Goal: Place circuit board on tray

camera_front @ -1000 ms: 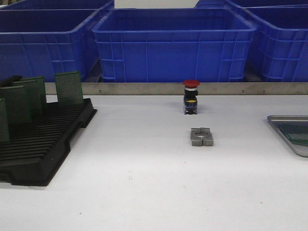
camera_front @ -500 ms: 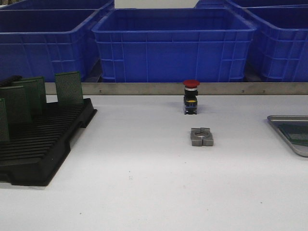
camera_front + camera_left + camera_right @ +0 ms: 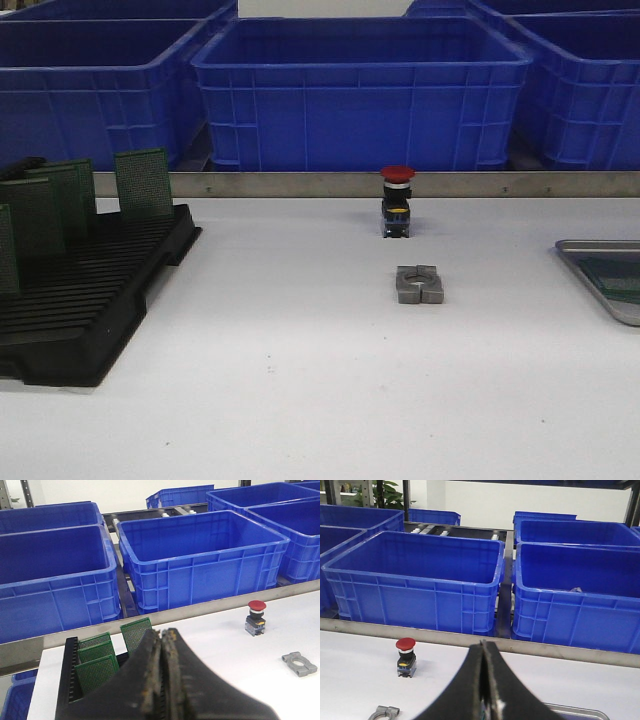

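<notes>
Two end effectors, left (image 3: 162,680) and right (image 3: 484,690), sit pinched together with nothing between the fingers. I see boards (image 3: 143,183) upright in the black rack (image 3: 90,300) at the counter's left; the tray (image 3: 600,250) at far right holds one board (image 3: 615,276).

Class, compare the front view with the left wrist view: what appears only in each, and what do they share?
Only the front view shows the grey tray at the right edge, with a green circuit board lying in it. Only the left wrist view shows the left gripper, its fingers closed together and holding nothing. Both show the black rack with upright green boards, the red push button, the grey metal clamp and the blue bins.
</notes>
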